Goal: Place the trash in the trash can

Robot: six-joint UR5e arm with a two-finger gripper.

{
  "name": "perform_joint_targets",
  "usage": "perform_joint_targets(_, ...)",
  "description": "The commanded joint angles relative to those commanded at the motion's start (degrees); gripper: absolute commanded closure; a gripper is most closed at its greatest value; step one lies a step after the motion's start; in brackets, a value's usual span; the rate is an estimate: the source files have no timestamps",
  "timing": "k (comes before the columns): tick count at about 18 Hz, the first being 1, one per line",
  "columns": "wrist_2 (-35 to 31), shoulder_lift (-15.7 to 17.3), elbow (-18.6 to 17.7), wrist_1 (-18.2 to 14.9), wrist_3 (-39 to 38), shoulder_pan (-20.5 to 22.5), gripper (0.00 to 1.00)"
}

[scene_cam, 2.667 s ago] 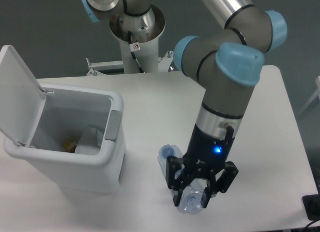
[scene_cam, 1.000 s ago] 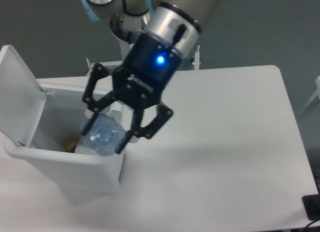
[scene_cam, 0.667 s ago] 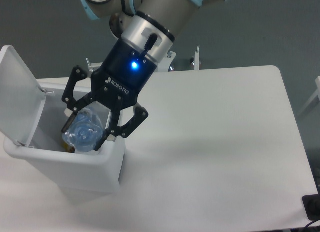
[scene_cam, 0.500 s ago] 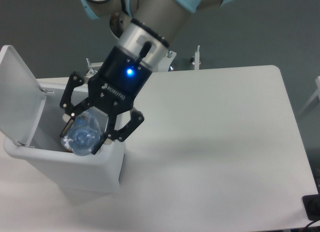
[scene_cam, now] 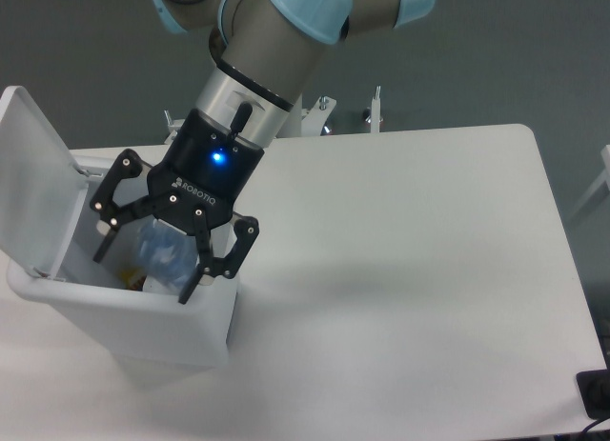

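The trash can (scene_cam: 124,308) is sitting at the desk's (scene_cam: 410,270) left end with its lid (scene_cam: 33,174) standing open. The gripper (scene_cam: 145,271) is hanging over the opening, its fingers spread wide. The crushed bottle (scene_cam: 164,252) is lying between them, apparently loose and dropping inside. The release step looks underway; next, the arm likely needs to be lifting clear.

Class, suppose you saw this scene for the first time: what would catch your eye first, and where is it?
The black gripper with its glowing blue light, fingers spread wide over the open white trash can at the table's left. Between the fingers a crushed clear bottle sits inside the can's opening. The can's lid stands raised at far left.
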State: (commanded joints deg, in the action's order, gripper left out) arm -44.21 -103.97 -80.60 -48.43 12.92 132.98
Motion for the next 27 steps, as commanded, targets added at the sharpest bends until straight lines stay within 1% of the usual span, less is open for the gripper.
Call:
perform_joint_targets(5, -0.17, -0.26, 0.88, -0.09, 0.09, 0.79, 0.01)
perform_joint_targets(8, -3.24, -0.09, 1.31, -0.09, 0.44, 2.89, 0.00)
perform_joint_targets(12, -7.37, -0.44, 2.63, -0.26, 6.66, 5.88, 0.00)
perform_joint_targets(15, -9.84, -0.88, 2.99, -0.53, 9.83, 8.43, 0.00)
perform_joint_targets(17, -9.84, -2.28, 2.90, -0.70, 12.47, 10.28, 0.00)
perform_joint_targets(19, -10.02, -4.91, 2.73, -0.88, 14.93, 11.42, 0.00)
perform_joint_targets(21, -10.02, -6.06, 2.37, -0.88, 16.34, 14.05, 0.00)
perform_joint_targets(23, -10.02, -7.29, 3.07, -1.05, 17.75, 14.41, 0.00)
perform_joint_targets(25, -10.02, -8.08, 3.16, -1.05, 19.42, 15.73, 0.00)
perform_joint_targets(27, -10.11, -8.35, 2.99, -1.05, 21.61, 16.17, 0.00)
